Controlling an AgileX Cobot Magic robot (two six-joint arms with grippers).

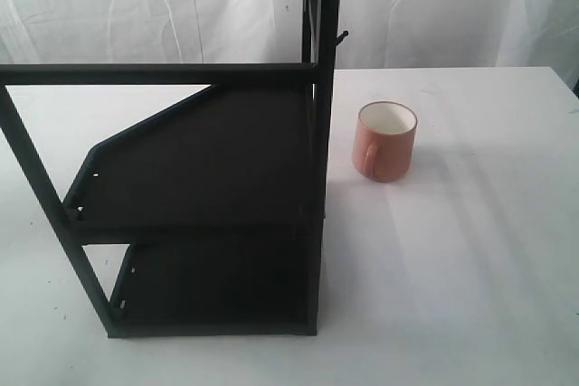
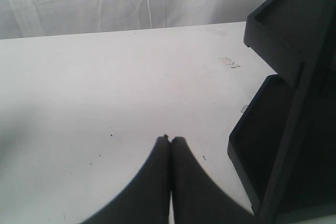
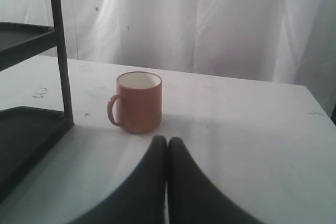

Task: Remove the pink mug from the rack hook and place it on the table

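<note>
Pink mug (image 1: 384, 142) upright on white surface (image 1: 470, 268) beside rack (image 1: 199, 160), not touching; L hand (image 2: 169, 141) & R hand (image 3: 167, 141) closed tight, empty.

The rack (image 1: 321, 133) crowds the pink mug (image 1: 384, 144); table (image 1: 470, 268) elsewhere open.

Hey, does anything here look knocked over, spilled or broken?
Nothing stands out. The salmon-pink ceramic mug stands upright on the white tabletop beside the tall black metal rack, with no spill or visible damage.

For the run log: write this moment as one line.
pink mug: upright on table | rack hook: bare | left gripper: shut | right gripper: shut
</note>
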